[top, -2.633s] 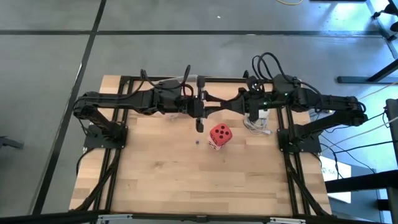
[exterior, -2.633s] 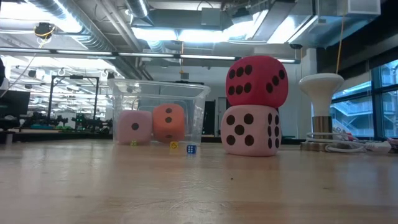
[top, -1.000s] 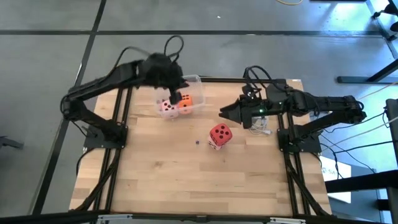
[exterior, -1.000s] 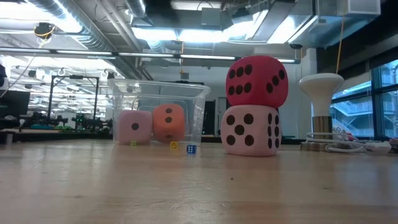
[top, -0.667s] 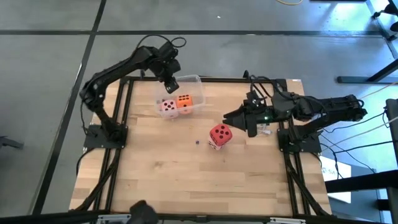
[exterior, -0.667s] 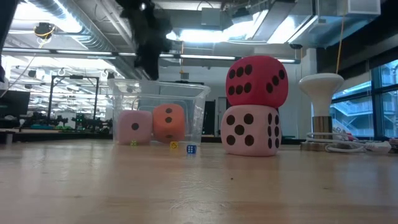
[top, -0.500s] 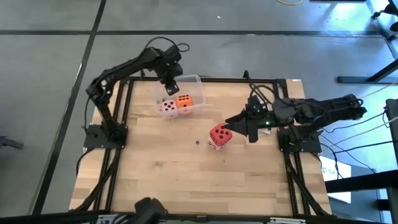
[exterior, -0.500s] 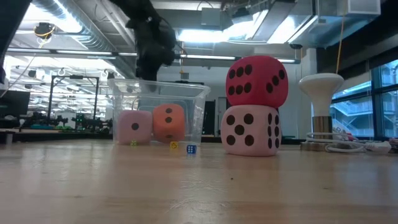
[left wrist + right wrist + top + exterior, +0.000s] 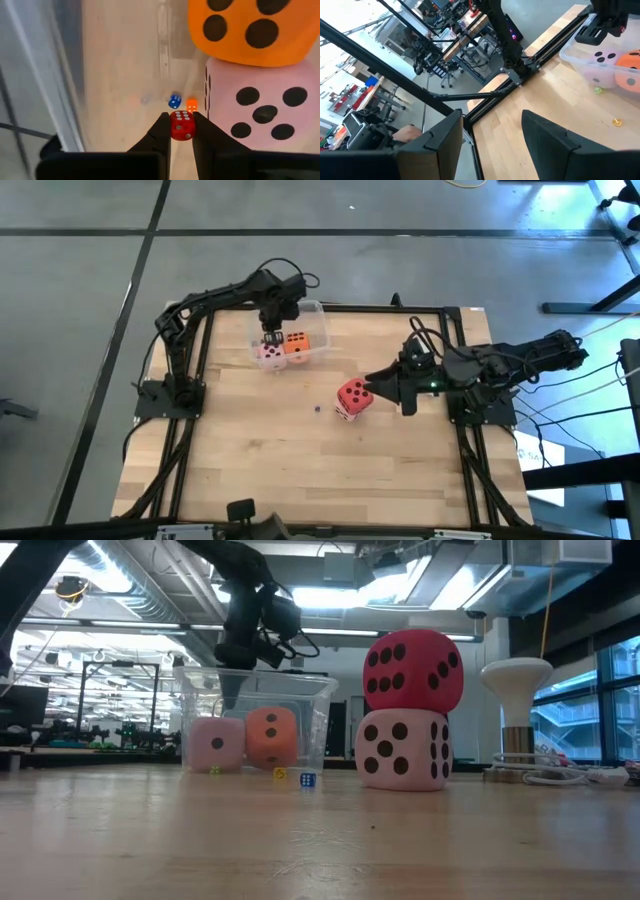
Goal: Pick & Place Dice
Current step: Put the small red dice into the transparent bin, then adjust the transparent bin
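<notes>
A clear tub (image 9: pixel 290 340) at the far left holds a pink die (image 9: pixel 270 352) and an orange die (image 9: pixel 297 342). In the low view the pink die (image 9: pixel 216 744) and orange die (image 9: pixel 271 736) rest side by side on its floor. A red die (image 9: pixel 412 670) sits on a pale pink die (image 9: pixel 403 748) at the table's middle. My left gripper (image 9: pixel 181 125) hangs over the tub, shut on a tiny red cube (image 9: pixel 182 126). My right gripper (image 9: pixel 372 380) is open, just right of the red die (image 9: pixel 352 394). My left gripper pinches the tiny red cube's two opposite sides (image 9: pixel 173 127) between its fingertips (image 9: pixel 162 131). The fingers come from above, pointing down. The cube is lifted clear, above the tub's floor beside the pink die (image 9: pixel 260 107).
Tiny blue (image 9: pixel 307 780) and yellow (image 9: pixel 279 774) specks lie on the table in front of the tub (image 9: pixel 255 690). A white mushroom-shaped stand (image 9: pixel 516 710) and cables (image 9: pixel 415 385) sit at the far right. The near half of the table (image 9: pixel 320 470) is bare wood.
My left arm has swung left from over the table's middle and lowered its gripper to the tub's rim. My right gripper has moved toward the table's near edge and down, opening beside the red die. The dice have stayed where they were.
</notes>
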